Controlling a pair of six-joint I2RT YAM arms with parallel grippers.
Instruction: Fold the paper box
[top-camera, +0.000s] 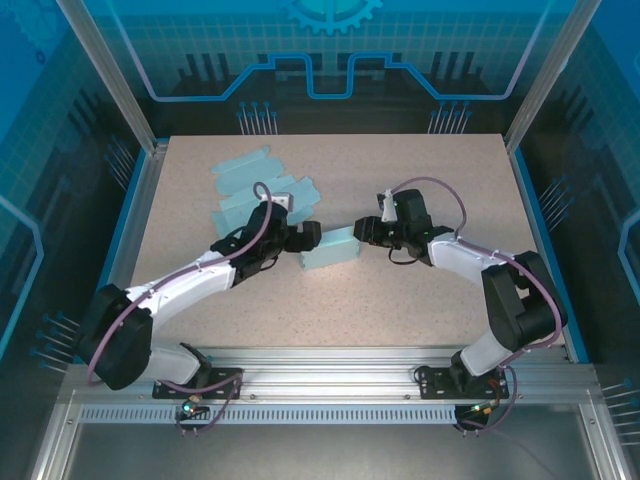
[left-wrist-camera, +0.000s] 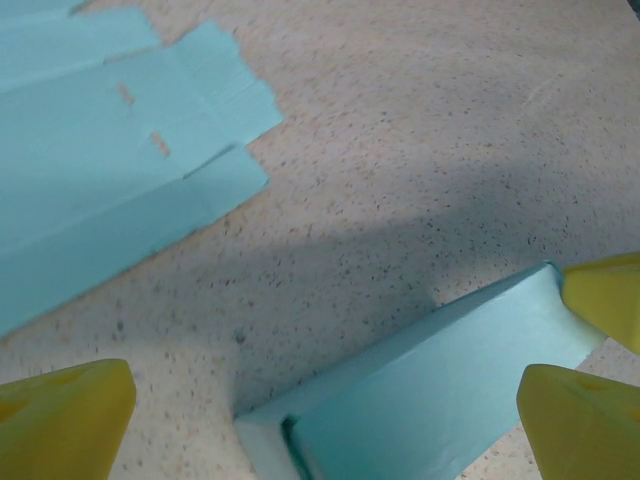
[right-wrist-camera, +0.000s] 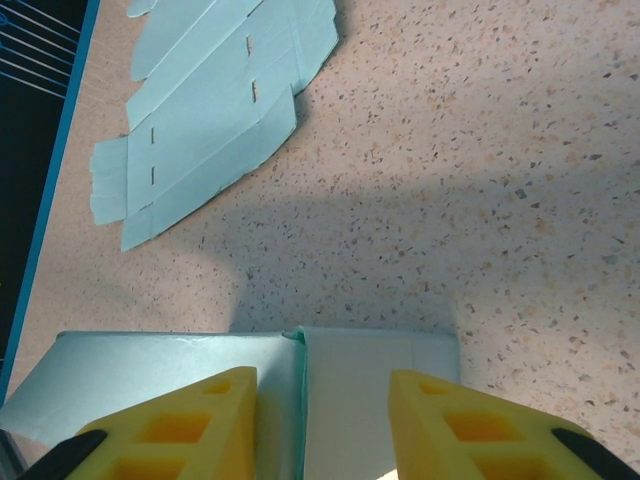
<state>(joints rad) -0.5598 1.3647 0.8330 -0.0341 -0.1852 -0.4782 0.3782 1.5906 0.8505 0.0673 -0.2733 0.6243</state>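
Two ends of the box (top-camera: 330, 252), mid-surface (top-camera: 420, 180), are attended: left gripper (top-camera: 310, 234) gapes wide, right gripper (top-camera: 363, 232) sits half-closed, hold unclear, so brace one end before pressing flaps squarely.

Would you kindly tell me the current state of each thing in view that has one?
paper box: folded up, one end seam slightly agape.
spare blanks: unfolded, flat, overlapping.
left end effector: wide open, astride the box's end.
right end effector: partly open at the box's other end; grip unclear.
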